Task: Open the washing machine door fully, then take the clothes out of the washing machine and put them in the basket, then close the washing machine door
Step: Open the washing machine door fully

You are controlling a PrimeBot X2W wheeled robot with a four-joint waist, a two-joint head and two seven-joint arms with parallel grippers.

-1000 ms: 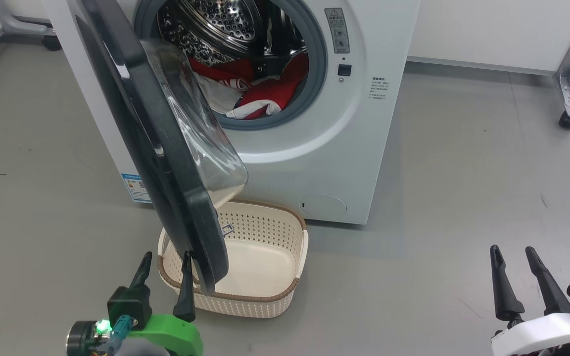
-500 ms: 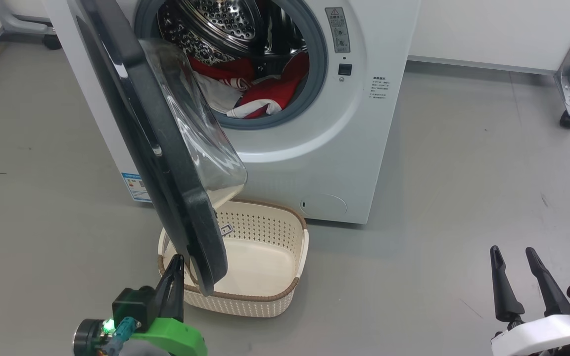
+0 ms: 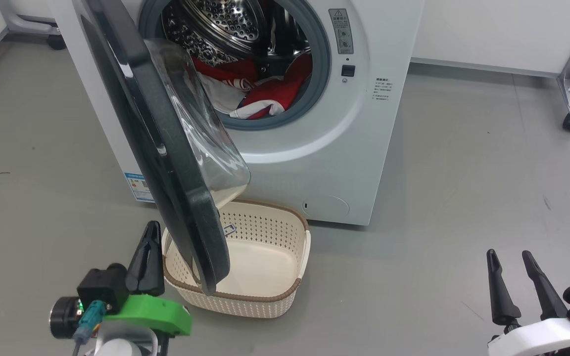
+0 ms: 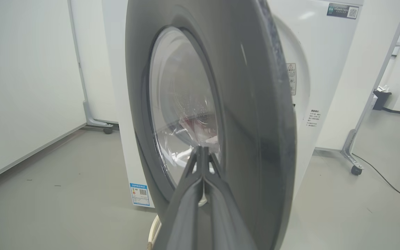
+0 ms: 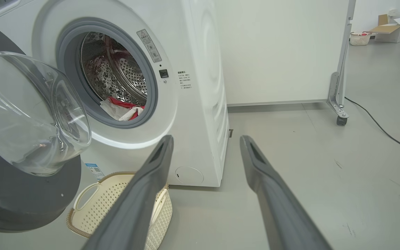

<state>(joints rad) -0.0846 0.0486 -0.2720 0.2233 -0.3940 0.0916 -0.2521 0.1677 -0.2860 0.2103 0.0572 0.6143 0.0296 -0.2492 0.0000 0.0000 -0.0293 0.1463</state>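
Our left claw (image 3: 152, 228) was pinched shut, empty, just left of the lower edge of the washing machine door (image 3: 166, 148); whether it touched the door we couldn't tell. Our right claw (image 3: 507, 254) stood wide, well right of it. The door hid part of the basket (image 3: 265, 304) beneath it and, behind, some clothes (image 3: 275, 94) in the washing machine (image 3: 344, 148).

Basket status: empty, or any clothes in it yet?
Empty where visible: the basket floor is bare, though the door hides part of it. Clothes are in the drum.
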